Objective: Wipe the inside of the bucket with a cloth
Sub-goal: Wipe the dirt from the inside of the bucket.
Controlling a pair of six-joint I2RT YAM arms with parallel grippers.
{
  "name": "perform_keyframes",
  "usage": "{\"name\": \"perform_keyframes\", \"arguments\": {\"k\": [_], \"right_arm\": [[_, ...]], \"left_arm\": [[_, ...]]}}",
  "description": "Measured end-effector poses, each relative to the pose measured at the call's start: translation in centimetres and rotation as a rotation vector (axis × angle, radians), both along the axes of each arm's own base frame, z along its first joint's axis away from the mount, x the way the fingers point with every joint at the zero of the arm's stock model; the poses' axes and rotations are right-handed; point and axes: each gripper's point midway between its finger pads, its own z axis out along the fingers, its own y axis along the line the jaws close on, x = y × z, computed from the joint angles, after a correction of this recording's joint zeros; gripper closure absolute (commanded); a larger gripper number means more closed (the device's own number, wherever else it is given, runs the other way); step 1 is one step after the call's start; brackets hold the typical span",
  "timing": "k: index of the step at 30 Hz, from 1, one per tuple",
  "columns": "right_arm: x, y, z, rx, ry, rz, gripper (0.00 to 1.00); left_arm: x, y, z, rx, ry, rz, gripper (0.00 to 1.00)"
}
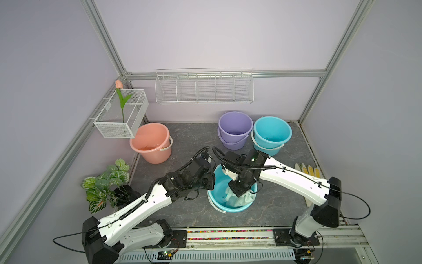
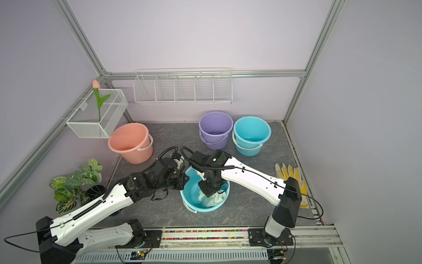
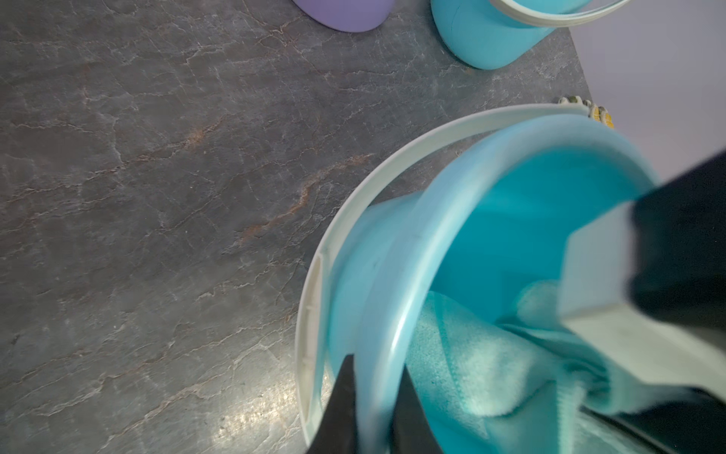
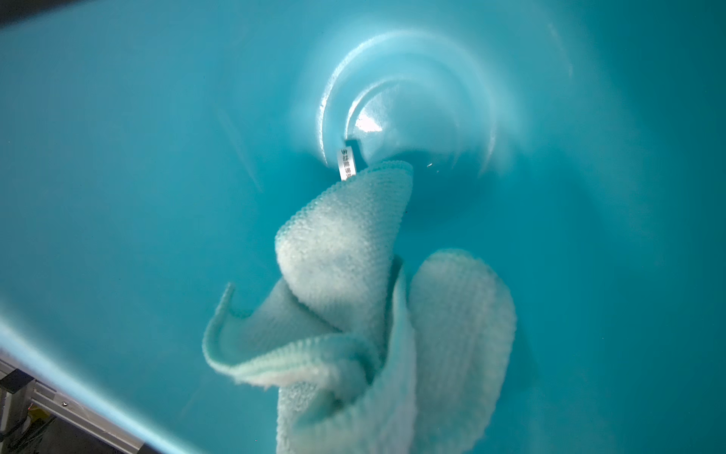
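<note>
Claw work first: my right claw (image 1: 239, 193) is down inside the bucket (image 1: 229, 209), clamped tight on a bunched fold of the cloth (image 4: 353, 275). The loose mint-green terry hangs ahead of it toward the bucket floor, white tag (image 4: 347, 163) leading. My left claw (image 3: 377, 412) is pinched closed across the bucket's rim, one finger outside and one inside. I judge that grip is there to brace the bucket, which looks tipped toward the arms, so the wiping arm can reach wall and floor without shoving it across the worktop (image 1: 182, 141). Further out, the purple bucket (image 1: 235, 128) and the second teal bucket (image 1: 271, 132) stand close together, and the work glove (image 1: 307, 170) lies beyond the right arm.

Hard to read: the right claw's fingertips are buried in terry, and I cannot tell whether the cloth presses the wall or merely dangles. The left arm covers the gripped rim in both top views.
</note>
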Motion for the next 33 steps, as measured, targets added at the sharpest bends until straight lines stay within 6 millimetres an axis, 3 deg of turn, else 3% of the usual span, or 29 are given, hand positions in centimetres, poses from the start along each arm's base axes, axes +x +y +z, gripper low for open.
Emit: {"name": "perform_keyframes", "arguments": {"k": [5,14,20,28,33], "right_arm": [[-0.3,0.2,-3.3,-0.036,0.046,-0.008,0.93],[0.5,1.4,-9.3,-0.059,0.055,-0.025,0.93],[0.6,0.7,-14.1,-0.15,0.054,-0.03,0.93],[0.6,0.9,-13.3,-0.134,0.045,-0.037,0.93],[0.6,0.7,-10.2,-0.085,0.024,-0.056,0.93]], "left_arm": [[0.0,0.2,0.2,-0.003,-0.004,0.008,1.0],[-0.3,1.2,-1.3,0.043,0.039,0.046,1.0],[0.1,1.4,-1.5,0.047,0.049,0.08,1.0],[0.3,1.3,-1.5,0.04,0.048,0.09,1.0],[0.5,0.7,-1.0,0.014,0.034,0.078,1.0]]}}
